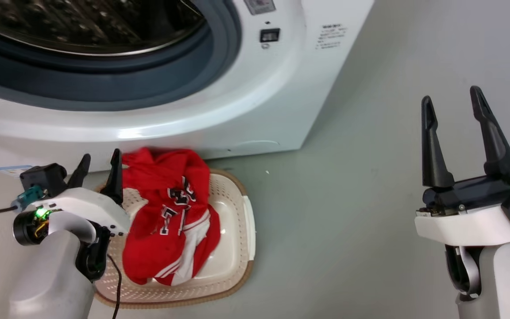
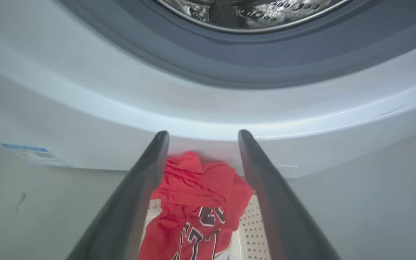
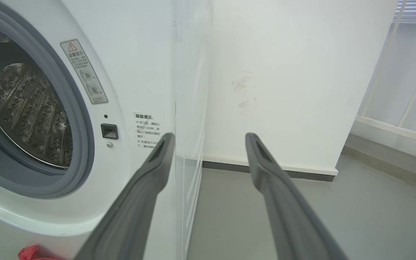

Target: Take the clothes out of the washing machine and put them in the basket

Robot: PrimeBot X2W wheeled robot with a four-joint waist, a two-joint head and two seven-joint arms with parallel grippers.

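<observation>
The clothes (image 1: pixel 171 221) lie as a crumpled red heap in the basket (image 1: pixel 242 248), which sits on the grey floor (image 1: pixel 348 199) just in front of the washing machine (image 1: pixel 246 102). The jersey's black-and-white lettering is folded over and cannot be read, and white stripes show at its lower edge; whether the heap is one garment or several cannot be told. The basket's left side is hidden behind the left arm, and the heap's far end rises over the rim nearest the machine. The machine is cut off at the top of the head view, so only the lower curve of its grey rubber ring (image 1: pixel 104 84) and a strip of the perforated steel drum (image 1: pixel 82 22) show there. The left gripper (image 1: pixel 101 154) hangs over the basket's far left corner with its fingers spread and nothing between them; one finger stands just beside the red cloth, and contact cannot be judged. In the left wrist view the heap lies below, seen through the gap. The right gripper (image 1: pixel 452 94) is over bare floor, well apart from the basket, fingers wide and empty. Its wrist view shows a warning sticker (image 3: pixel 84 71) beside the opening and a white wall (image 3: pixel 284 72) beyond the machine.
</observation>
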